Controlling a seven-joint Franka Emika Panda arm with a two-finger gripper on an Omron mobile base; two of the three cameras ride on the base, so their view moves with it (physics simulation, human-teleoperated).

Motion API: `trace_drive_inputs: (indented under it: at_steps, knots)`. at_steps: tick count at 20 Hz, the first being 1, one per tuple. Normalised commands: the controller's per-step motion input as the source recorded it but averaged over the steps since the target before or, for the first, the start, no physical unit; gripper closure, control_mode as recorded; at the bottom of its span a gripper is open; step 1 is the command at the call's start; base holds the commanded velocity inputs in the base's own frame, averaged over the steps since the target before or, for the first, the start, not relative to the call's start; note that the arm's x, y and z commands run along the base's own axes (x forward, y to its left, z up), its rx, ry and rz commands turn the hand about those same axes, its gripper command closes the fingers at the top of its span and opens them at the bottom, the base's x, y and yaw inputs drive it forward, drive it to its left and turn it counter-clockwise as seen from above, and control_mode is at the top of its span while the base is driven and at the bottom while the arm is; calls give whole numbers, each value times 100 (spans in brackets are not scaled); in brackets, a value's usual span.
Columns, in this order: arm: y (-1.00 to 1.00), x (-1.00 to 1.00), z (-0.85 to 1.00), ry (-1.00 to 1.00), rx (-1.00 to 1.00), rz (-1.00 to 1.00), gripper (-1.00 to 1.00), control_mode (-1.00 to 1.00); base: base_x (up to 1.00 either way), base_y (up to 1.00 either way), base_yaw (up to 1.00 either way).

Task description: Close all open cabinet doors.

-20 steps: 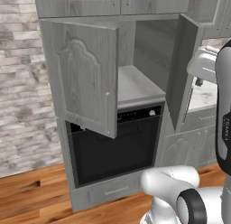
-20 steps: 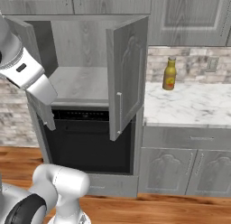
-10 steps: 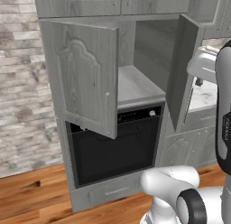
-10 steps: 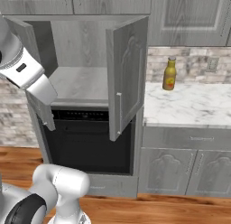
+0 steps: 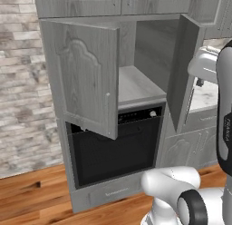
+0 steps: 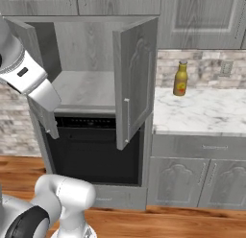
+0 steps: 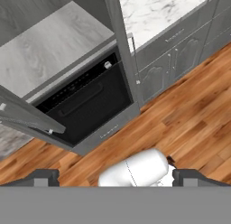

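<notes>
Nothing has shifted since a second ago: both cabinet doors, left door [image 5: 86, 79] and right door [image 6: 136, 81], stand swung out above the oven [image 5: 118, 147], while my hand [image 7: 115, 177] hangs high, fingers spread wide, gripping nothing, probably positioning for a push.

Robot body, rendered. The arm [image 5: 170, 185] is built of glossy white rounded link shells with smooth, cylindrical and bulbous forms. The joints [image 5: 194, 211] appear as dark grey to black rings set between the white shells. An upper link [image 6: 25, 74] is white with a small dark rectangular marking on its side, ending in a squared white block. A tall link [image 5: 224, 110] carries a dark vertical band. The fingers [image 7: 43, 177] are small, dark grey, blocky tips.
</notes>
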Motion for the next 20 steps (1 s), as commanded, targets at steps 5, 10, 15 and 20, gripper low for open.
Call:
trace_drive_inputs:
  at_steps: [5,10,15,20]
  knots:
    - [-36,18,-28,-8,0,-5,-100,-100,0,0,0]
    - [-80,41,-92,-28,0,-4,-100,-100,0,0,0]
    - [-21,24,-94,-30,-6,-2,-100,-100,0,0,0]
    - [-16,45,-28,-27,-7,-1,-100,-100,0,0,0]
